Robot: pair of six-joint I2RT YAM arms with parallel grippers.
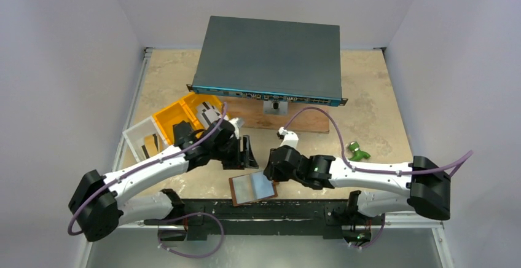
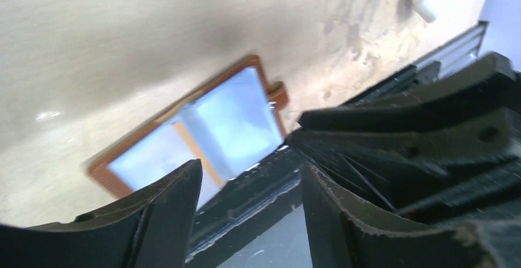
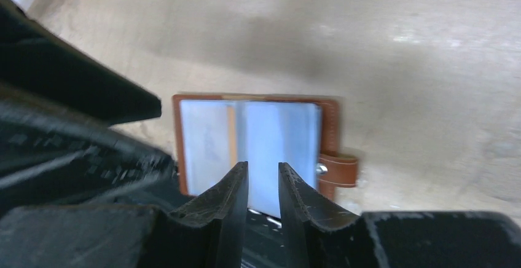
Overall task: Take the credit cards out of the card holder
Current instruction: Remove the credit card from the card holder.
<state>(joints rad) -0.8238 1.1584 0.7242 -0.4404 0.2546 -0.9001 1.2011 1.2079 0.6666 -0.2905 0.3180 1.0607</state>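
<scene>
Card holder (image 1: 253, 188) is found open at the near edge of the table (image 1: 368, 114). Left gripper (image 2: 249, 173) is partly open and closing, empty; right gripper (image 3: 263, 168) is held narrowly parted over the pockets. If nudged nearward, the holder may be pushed off

One camera sits high up behind the arms (image 1: 147, 169) and looks down on the whole bench (image 1: 368, 96). The other two ride on the wrists, low and close, each looking out past its own fingers (image 2: 166, 212). All three see the open card holder (image 1: 252, 188) at the bench's near edge.
</scene>
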